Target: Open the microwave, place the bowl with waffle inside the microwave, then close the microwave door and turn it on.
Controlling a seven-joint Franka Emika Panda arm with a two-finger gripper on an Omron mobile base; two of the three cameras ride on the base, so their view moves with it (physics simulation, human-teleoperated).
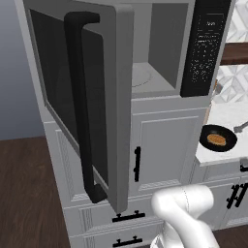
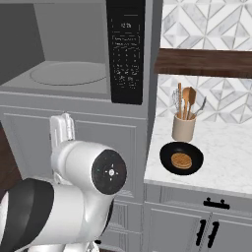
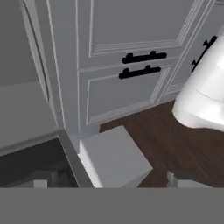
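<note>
While the microwave door (image 1: 82, 106) stands swung wide at the left of the left base view, baring the microwave (image 1: 160, 53) cavity in the upper middle, the black bowl (image 1: 218, 138) holding the waffle (image 1: 216, 140) sits on the marble counter (image 1: 227, 116) at the right edge, so opening looks done, and loading, closing and starting remain. The right base view adds a utensil crock (image 2: 183, 127) behind the bowl, whereas the hand view looks down past drawer handles (image 3: 143, 57) to dark floor (image 3: 170, 140). The gripper (image 3: 109, 183) tips barely show, so I cannot tell their spread.
</note>
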